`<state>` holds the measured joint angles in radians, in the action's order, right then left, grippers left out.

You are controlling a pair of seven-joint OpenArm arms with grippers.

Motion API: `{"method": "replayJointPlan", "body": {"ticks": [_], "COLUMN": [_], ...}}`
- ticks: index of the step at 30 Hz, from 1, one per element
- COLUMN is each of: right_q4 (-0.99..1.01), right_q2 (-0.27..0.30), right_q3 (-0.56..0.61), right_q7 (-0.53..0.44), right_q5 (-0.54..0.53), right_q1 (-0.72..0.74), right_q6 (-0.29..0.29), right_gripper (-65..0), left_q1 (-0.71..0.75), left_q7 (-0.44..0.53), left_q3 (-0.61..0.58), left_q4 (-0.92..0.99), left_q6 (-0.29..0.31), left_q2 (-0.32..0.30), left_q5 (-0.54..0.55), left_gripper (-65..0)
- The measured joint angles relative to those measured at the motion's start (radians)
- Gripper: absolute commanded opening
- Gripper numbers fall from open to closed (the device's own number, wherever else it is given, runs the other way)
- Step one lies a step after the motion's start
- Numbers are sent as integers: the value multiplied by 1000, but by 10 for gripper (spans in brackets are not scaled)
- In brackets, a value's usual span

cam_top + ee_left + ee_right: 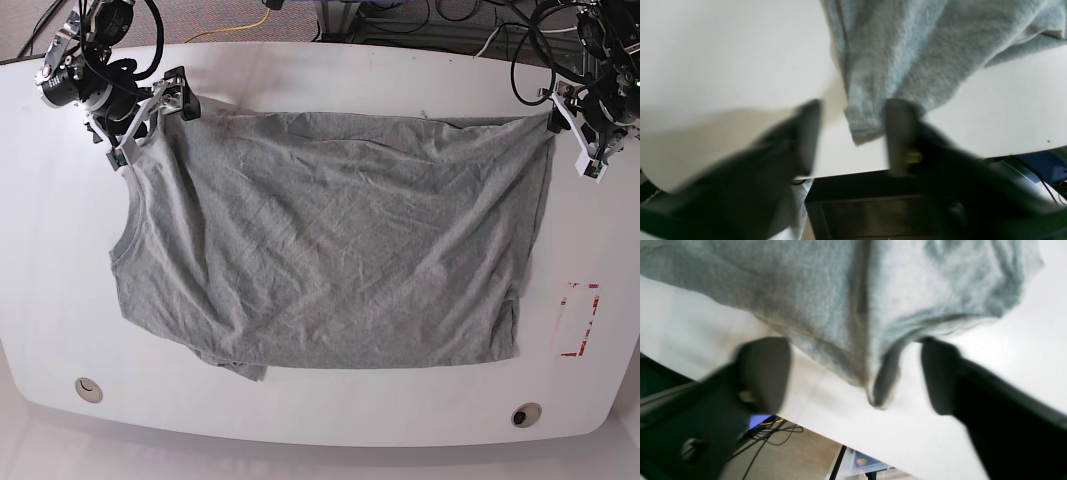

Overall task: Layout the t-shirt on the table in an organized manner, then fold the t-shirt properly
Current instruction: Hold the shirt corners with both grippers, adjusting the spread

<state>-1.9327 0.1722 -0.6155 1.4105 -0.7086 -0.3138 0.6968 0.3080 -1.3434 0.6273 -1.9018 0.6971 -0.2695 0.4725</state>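
Note:
The grey t-shirt (330,250) lies spread out, back side up and wrinkled, across the white table (300,70). Its lower left edge is bunched and folded under. My right gripper (150,125) stands at the shirt's far left corner. In the right wrist view that gripper (853,376) is wide open, and the t-shirt (846,306) corner droops between its fingers without touching them. My left gripper (575,140) is at the far right corner. Up close this gripper (855,136) is open, with the hem corner of the t-shirt (893,56) lying loose between the fingers.
A red rectangular outline (578,320) is marked on the table right of the shirt. Two round holes (88,388) (524,412) sit near the front edge. Cables (250,20) run behind the far edge. Both grippers hover close to the table's far edge (846,171).

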Motion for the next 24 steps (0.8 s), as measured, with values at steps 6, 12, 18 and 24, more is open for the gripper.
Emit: {"method": "replayJointPlan", "body": {"ticks": [6, 12, 18, 24], "right_q4": [0, 0, 0, 4], "right_q2": [2, 16, 10, -21], "right_q3": [-53, -146, -217, -241], "right_q7": [1, 5, -5, 8], "right_q5": [-20, -135, -175, -159], "right_q1": [13, 11, 17, -3], "right_q6": [0, 0, 0, 0], "right_gripper": [0, 0, 0, 0], "left_q1": [-2, -18, -23, -23], "left_q7": [0, -2, 1, 0], "left_q3": [0, 0, -5, -4], "left_q4": [0, 0, 0, 0], "left_q6": [0, 0, 0, 0], "left_q2": [0, 0, 0, 0], "left_q5": [3, 0, 0, 1], "left_gripper": [-272, -272, -272, -272]}}
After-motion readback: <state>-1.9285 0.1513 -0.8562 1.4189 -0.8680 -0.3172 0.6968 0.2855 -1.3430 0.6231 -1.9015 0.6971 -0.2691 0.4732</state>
